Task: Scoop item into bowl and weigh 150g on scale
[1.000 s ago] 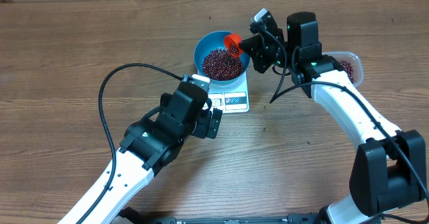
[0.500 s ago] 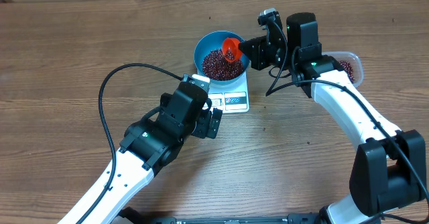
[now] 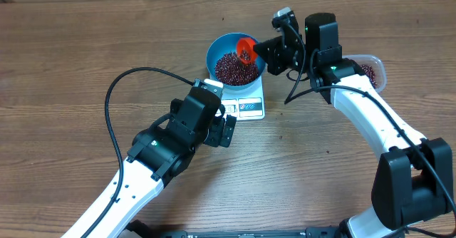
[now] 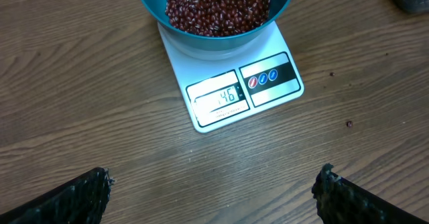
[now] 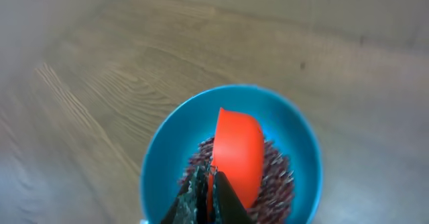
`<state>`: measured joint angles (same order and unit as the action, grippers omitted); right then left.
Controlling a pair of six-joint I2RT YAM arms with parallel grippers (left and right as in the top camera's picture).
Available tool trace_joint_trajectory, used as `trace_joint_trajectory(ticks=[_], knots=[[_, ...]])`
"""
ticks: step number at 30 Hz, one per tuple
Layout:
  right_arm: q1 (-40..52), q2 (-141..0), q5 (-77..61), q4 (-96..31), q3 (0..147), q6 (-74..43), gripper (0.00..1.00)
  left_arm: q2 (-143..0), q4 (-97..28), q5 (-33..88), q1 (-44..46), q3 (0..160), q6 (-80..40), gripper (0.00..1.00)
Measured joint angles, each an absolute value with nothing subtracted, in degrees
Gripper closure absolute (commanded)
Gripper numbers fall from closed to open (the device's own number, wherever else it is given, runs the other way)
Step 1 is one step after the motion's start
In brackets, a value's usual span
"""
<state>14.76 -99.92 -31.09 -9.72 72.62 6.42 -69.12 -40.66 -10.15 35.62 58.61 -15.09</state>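
1. Overhead:
   - A sec ago the red scoop (image 3: 246, 50) was up on its side by the bowl's rim.
   - Now it's tipped lower, over the beans (image 3: 229, 70) in the blue bowl (image 3: 213, 53). It has hardly moved in the last half sec.
   - I think this pour is going in, or is nearly done.
   - The right gripper (image 3: 259, 50) is clamped tight on the scoop's handle.
   - The left gripper (image 3: 226, 131) hasn't moved. It waits near the scale (image 3: 251, 110), jaws wide apart, w/ nothing in them.
   - The bowl sits on the scale. A clear tub (image 3: 372, 64) w/ more beans is by the right arm.

2. Left wrist:
   - The bowl (image 4: 221, 43) is on the scale (image 4: 268, 98), & the beans (image 4: 218, 6) are heaped well up inside it.
   - The display (image 4: 218, 98) looks like 146, so I think it's just short & only needs a few more.
   - The left gripper (image 4: 213, 177) has one finger in each bottom corner, far apart.
   - One stray bean (image 4: 348, 123) lies on the table (image 4: 80, 83).

3. Right wrist:
   - The scoop (image 5: 238, 150) hangs over the bowl (image 5: 157, 163), w/ the right gripper (image 5: 204, 197) shut on its handle.
   - I see only plain red on the scoop, so I can't tell if it's empty.
   - The beans (image 5: 276, 177) are tiny, dark red-brown & loose, so I think they roll & spill easily.
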Motion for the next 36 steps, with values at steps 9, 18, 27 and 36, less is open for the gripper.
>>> trace_joint_trajectory(ticks=[9, 18, 27, 36], knots=[[14.8, -99.9, -28.1, -9.9, 72.6, 22.6, 0.96, -69.1, -40.7, -10.2, 35.6, 58.6, -15.1, 0.01], [14.8, -99.9, -27.7, -8.7, 72.6, 21.3, 0.96, -69.1, -40.7, -10.2, 35.6, 58.6, -15.1, 0.00], [14.8, -99.9, -28.1, -10.9, 72.6, 11.6, 0.96, -69.1, -40.7, -10.2, 35.6, 58.6, -15.1, 0.00], [14.8, -99.9, -28.1, -11.2, 72.6, 7.4, 0.96, -69.1, -40.7, -10.2, 35.6, 58.6, -15.1, 0.00]])
